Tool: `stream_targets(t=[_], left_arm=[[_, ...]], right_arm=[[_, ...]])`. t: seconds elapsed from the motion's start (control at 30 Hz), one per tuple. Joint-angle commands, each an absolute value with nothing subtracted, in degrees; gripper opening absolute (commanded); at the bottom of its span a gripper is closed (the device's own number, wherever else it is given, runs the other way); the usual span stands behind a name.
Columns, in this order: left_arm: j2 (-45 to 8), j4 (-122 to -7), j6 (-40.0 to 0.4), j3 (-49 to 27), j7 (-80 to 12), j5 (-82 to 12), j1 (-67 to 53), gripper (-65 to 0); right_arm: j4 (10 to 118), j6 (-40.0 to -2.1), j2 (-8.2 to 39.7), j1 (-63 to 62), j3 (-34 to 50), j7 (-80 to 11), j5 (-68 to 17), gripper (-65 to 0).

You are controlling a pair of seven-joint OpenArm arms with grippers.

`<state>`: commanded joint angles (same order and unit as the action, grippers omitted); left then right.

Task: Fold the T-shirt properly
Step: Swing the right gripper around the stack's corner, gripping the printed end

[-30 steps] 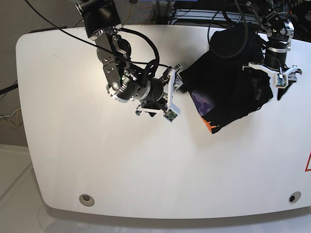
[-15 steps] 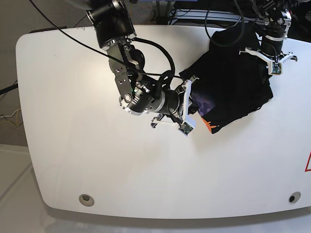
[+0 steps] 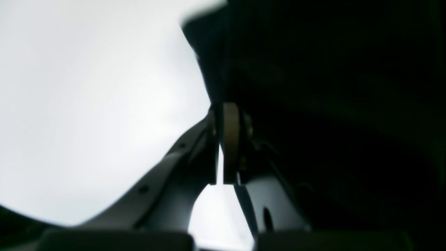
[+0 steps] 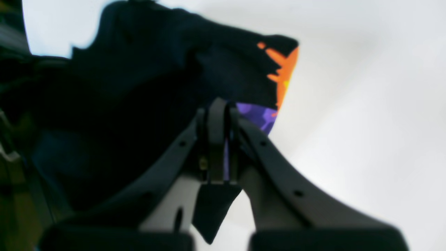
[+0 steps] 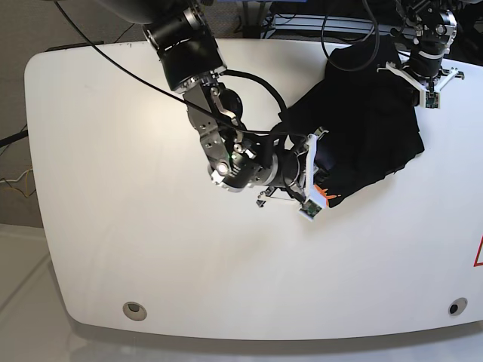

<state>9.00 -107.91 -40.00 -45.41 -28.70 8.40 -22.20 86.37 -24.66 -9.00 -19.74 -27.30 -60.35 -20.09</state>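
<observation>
The black T-shirt (image 5: 370,128) lies bunched on the white table (image 5: 113,188) at the far right. Its orange print (image 5: 326,194) shows at the near-left corner. My right gripper (image 5: 318,175) is shut on that edge. In the right wrist view its fingertips (image 4: 217,108) pinch the cloth (image 4: 139,87) beside the purple print (image 4: 259,116) and orange print (image 4: 284,69). My left gripper (image 5: 421,79) is at the shirt's far right corner. In the left wrist view its tips (image 3: 226,118) are closed against the dark cloth (image 3: 331,104).
Cables and dark equipment (image 5: 302,19) stand behind the table's far edge. Two round holes (image 5: 135,309) (image 5: 453,308) sit near the front edge. A red triangle mark (image 5: 478,253) is at the right edge. My right arm (image 5: 219,128) stretches across the table's middle.
My right gripper has moved right and nearer, onto the shirt's printed corner. My left gripper has moved back toward the far edge at the shirt's far corner.
</observation>
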Motion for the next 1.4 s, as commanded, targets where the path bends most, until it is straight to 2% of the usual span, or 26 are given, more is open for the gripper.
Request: stream_targets(t=[0.27,0.9,1.17,1.4], left_arm=[[9.0,-107.91,-40.0,-44.0,-33.8,8.4,-22.2,-65.0],[9.0,-107.38,-40.0,-43.82,-33.98,8.48,-22.11,-65.0],[9.0,-100.7,-40.0,-43.03,-33.63,8.48,-19.12,-65.0],[9.0,-92.26,-40.0,-42.59,-32.84,8.66,-14.02,-65.0]], right_arm=[[80.84,-24.66,-9.0,-21.93,-27.74,-56.04,-20.44,-65.0],[62.37,-24.92,-9.0,-20.7,-28.0,-43.82,-19.91,-65.0],[61.67,-24.84,-8.31,-17.1,-27.56,-42.42,-14.9,-65.0],[65.63,-24.75,-5.32,-13.14,-26.95,-42.42,-12.35,-65.0]])
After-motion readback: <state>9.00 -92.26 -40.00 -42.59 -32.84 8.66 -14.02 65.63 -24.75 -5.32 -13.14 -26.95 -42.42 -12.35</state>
